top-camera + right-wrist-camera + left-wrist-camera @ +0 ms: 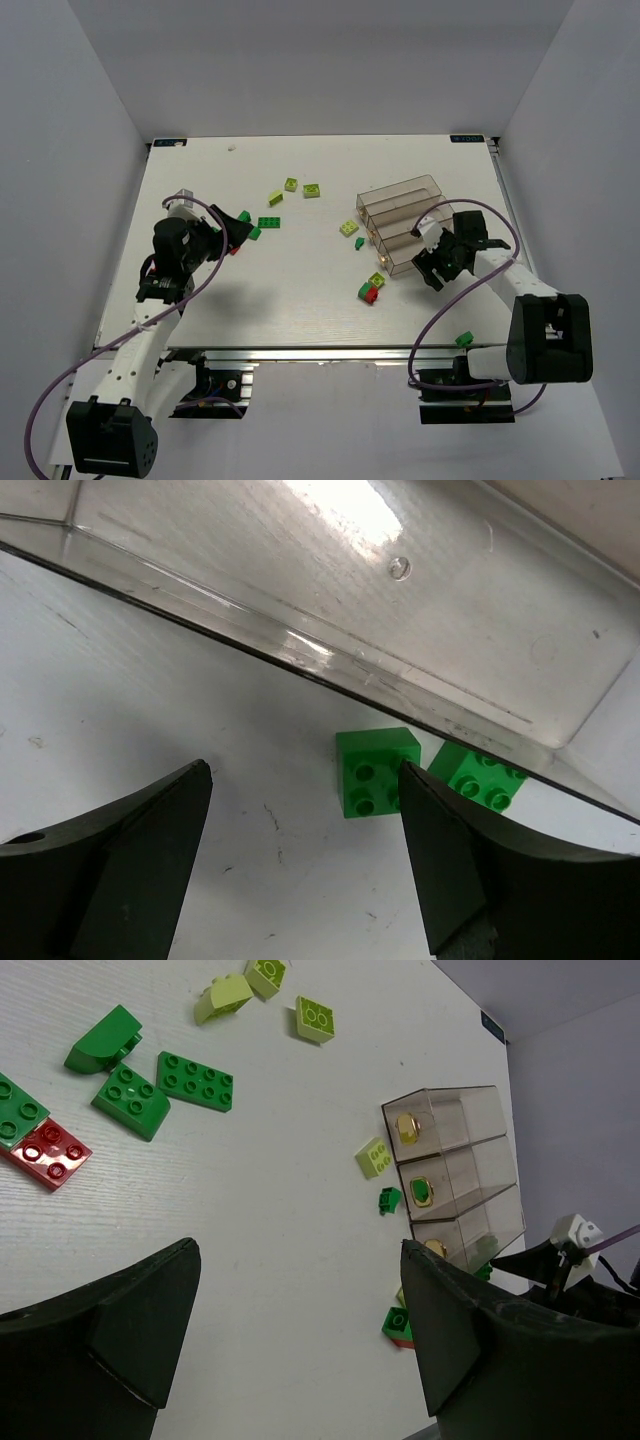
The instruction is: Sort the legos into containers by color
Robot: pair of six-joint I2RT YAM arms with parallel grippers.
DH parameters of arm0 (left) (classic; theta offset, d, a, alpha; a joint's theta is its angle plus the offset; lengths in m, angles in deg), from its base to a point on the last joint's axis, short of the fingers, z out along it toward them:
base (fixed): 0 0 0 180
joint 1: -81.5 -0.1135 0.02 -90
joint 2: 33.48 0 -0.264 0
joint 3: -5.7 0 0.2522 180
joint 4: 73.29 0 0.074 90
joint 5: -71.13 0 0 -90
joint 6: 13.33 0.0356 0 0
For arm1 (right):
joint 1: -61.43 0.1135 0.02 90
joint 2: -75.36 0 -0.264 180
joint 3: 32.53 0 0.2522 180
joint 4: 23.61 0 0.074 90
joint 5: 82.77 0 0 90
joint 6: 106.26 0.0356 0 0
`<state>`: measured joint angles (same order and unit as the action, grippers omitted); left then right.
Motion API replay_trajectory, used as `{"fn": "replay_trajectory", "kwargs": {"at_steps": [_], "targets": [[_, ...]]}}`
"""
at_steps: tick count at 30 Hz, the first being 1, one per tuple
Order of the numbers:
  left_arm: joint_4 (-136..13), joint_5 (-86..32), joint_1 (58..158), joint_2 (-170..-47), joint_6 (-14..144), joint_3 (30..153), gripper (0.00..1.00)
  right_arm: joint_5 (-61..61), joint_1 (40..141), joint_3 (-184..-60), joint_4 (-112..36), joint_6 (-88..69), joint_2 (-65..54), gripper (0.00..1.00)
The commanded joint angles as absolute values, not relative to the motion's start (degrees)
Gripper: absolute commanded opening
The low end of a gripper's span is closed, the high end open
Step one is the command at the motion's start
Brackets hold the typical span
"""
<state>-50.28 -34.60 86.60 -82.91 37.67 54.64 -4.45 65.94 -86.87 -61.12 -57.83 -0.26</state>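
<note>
The containers (398, 188), three joined clear smoky bins stepped into one tray, sit right of centre on the white bench (300, 310), and the legos lie scattered around them.

The left tool (298, 1255) hangs over the left part of the bench with its fingers spread wide and nothing between them. Just beyond it a red brick (50, 1150) touches a green edge brick (18, 1110) that is cut off by the frame. Near these lie a green square brick (130, 1100), an oblong green brick (195, 1080) and a green sloped brick (105, 1040). Farther off, three lime bricks (315, 1018) form a loose group. Between that group and the containers lies a lime square brick (373, 1157), with a small green piece (390, 1200) just beside it. By the near left corner of the tray, a mixed cluster (370, 290) of lime, green and red bricks sits close together.

The right tool (302, 770) is at the near right end of the containers, its fingers spread apart and pinching nothing. A bright green four-stud brick (375, 772) lies flat, studs up, at the foot of a clear bin wall, close to one finger; whether they touch cannot be told. A second green shape (480, 778) shows beside it at the wall, either a brick or a reflection. A stray green brick (464, 339) lies by the bench's near edge beside the right arm
</note>
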Motion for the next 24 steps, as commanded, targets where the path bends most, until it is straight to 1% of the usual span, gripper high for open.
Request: {"fn": "replay_trajectory", "kwargs": {"at_steps": [1,6,16,24], "targets": [[-51.2,-35.4,86.9,-83.1,37.7,54.2,0.90,-3.7,65.4,-86.9,-58.2,-59.2,-2.2,0.80],[-51.1,-35.3,86.9,-83.6,38.0,54.3,0.90,-2.9,64.8,-87.9,-57.7,-59.0,-4.6,0.80],[-52.2,-35.4,86.9,-84.1,37.6,53.5,0.90,-3.3,64.6,-87.1,-56.4,-60.1,-2.3,0.79],[-52.5,-35.7,86.9,-84.1,37.6,52.9,0.90,-5.1,63.9,-87.2,-59.8,-58.4,-4.5,0.76]]}}
